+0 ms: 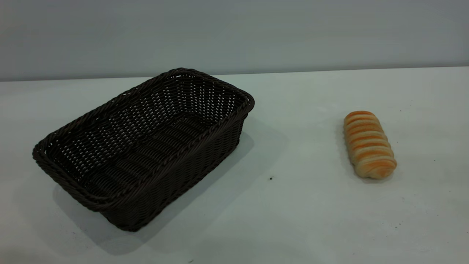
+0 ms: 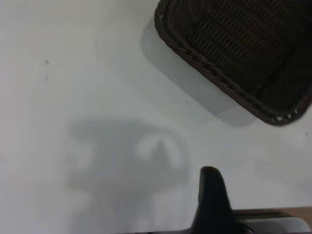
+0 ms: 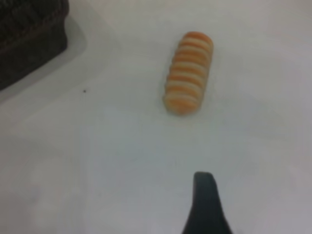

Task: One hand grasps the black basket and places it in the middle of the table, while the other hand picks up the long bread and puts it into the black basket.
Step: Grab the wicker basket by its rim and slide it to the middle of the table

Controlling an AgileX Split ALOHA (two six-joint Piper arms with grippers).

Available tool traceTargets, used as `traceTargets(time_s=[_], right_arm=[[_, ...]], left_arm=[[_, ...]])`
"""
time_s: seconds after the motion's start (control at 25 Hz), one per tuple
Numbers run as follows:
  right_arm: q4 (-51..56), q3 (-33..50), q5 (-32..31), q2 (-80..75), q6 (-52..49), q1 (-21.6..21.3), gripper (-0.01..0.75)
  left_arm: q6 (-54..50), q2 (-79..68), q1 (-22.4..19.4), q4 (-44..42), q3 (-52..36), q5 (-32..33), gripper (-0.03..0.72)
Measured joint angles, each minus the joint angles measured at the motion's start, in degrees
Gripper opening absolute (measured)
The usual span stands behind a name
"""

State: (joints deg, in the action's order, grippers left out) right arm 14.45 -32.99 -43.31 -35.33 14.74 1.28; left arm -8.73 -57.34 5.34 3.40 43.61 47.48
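Note:
The black basket (image 1: 216, 82) stands empty on the left part of the white table (image 1: 293, 212), set at an angle. The long bread (image 1: 368, 145), striped orange-brown and cream, lies on the table's right part, well apart from the basket. Neither gripper shows in the exterior view. In the left wrist view a dark part of my left gripper (image 2: 210, 200) hangs above bare table, with a corner of the basket (image 2: 214, 73) a short way off. In the right wrist view my right gripper (image 3: 204, 204) is above bare table, with the bread (image 3: 189, 73) ahead of it and a basket corner (image 3: 29, 39) off to the side.
A grey wall runs behind the table's far edge. A few tiny dark specks (image 1: 270, 178) mark the tabletop between the basket and the bread. The left gripper's shadow (image 2: 126, 156) falls on the table below it.

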Motion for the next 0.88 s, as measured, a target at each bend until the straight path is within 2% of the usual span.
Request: traceTargets(time_s=[0.2, 0.44, 0.68, 0.88], right_arm=[[0.5, 0.0, 1.8, -0.5, 1.1, 0.0, 0.541], [0.5, 0.0, 1.8, -0.5, 1.2, 0.0, 0.541], [0.5, 0.0, 1.9, -0.5, 1.2, 0.0, 0.541], [0.5, 0.0, 1.9, -0.5, 1.2, 0.0, 0.541]], left_arm=[[-6.5, -15.7, 0.0, 0.0, 4.5, -4.2, 0.559], [-14.2, -29.3, 0.0, 1.4, 4.9, -10.7, 0.559], [-23.9, -37.1, 0.0, 1.9, 5.0, -17.6, 0.559], [-24.9, -41.6, 0.1, 7.6, 5.3, -20.6, 0.559]])
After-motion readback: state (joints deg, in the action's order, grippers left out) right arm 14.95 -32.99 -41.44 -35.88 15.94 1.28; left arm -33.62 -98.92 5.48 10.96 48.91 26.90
